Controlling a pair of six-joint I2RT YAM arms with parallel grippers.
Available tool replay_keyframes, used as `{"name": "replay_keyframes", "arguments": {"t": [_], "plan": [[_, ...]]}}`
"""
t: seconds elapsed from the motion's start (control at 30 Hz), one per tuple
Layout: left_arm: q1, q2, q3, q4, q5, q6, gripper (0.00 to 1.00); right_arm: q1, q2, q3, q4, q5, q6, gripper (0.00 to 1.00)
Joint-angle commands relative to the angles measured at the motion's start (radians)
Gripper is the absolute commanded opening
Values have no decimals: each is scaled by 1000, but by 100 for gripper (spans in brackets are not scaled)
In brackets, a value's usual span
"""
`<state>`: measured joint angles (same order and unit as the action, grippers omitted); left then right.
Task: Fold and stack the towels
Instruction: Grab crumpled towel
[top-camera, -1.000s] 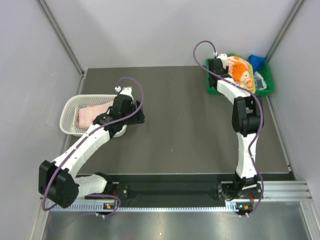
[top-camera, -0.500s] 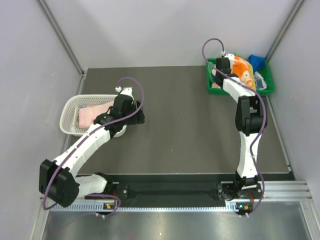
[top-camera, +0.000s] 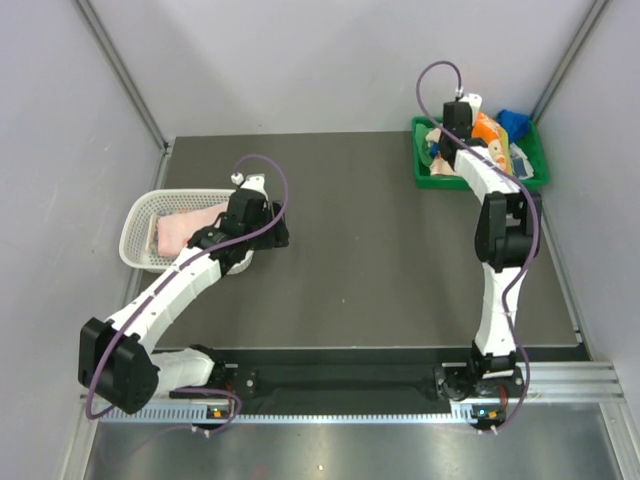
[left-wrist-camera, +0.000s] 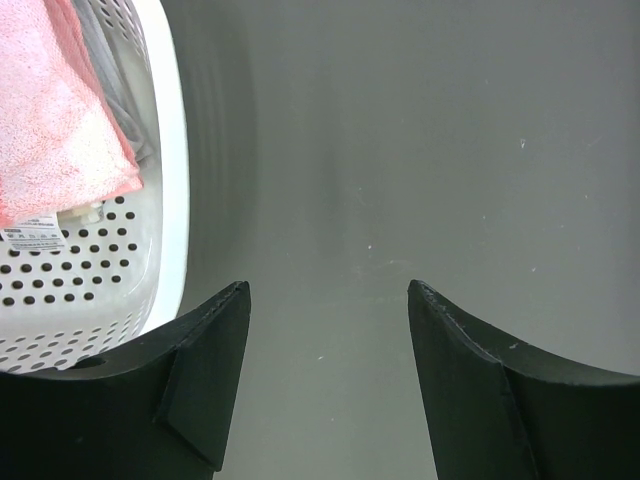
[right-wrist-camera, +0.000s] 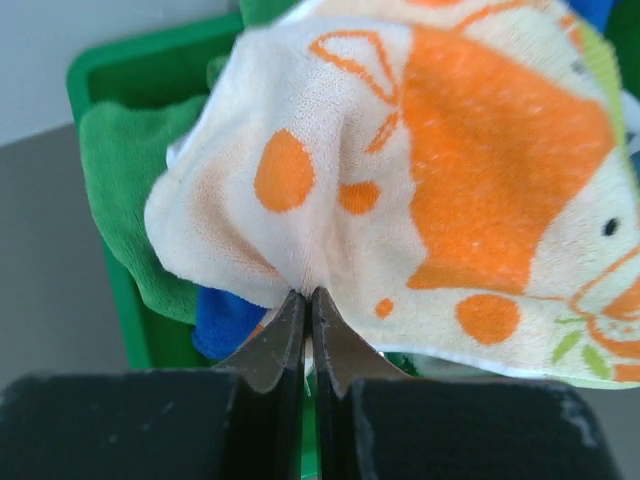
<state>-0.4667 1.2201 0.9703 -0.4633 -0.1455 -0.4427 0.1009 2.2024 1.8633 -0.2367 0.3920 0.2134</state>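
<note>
My right gripper (right-wrist-camera: 310, 293) is shut on a pinch of the orange-patterned towel (right-wrist-camera: 440, 160), which lies bunched over the green tray (right-wrist-camera: 110, 70). Under it show a green cloth (right-wrist-camera: 125, 170) and a blue cloth (right-wrist-camera: 225, 320). From above, the right gripper (top-camera: 450, 140) sits over the tray (top-camera: 425, 180) with the orange towel (top-camera: 487, 135) and a blue towel (top-camera: 515, 121) to its right. My left gripper (left-wrist-camera: 328, 300) stands open over bare table, just right of the white basket (left-wrist-camera: 170, 200). A folded pink towel (left-wrist-camera: 60, 120) lies in that basket on a grey one (left-wrist-camera: 110, 70).
The white perforated basket (top-camera: 135, 235) stands at the table's left, the green tray at the back right corner. Grey walls close in the table on three sides. The left gripper (top-camera: 272, 232) hovers beside the basket's right rim.
My right arm has reached farther back into the green tray and its jaws have closed on the orange-patterned towel. The left arm has stayed where it was.
</note>
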Motion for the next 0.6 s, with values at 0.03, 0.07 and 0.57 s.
{"name": "replay_keyframes", "arguments": {"t": [0.03, 0.07, 0.57], "plan": [[-3, -2, 11, 41, 4, -1, 69, -27, -132, 97, 36, 4, 0, 0], [-3, -2, 11, 43, 3, -2, 68, -26, -135, 103, 37, 1, -3, 0], [-4, 7, 22, 48, 12, -8, 67, -32, -236, 134, 96, 4, -40, 0]]}}
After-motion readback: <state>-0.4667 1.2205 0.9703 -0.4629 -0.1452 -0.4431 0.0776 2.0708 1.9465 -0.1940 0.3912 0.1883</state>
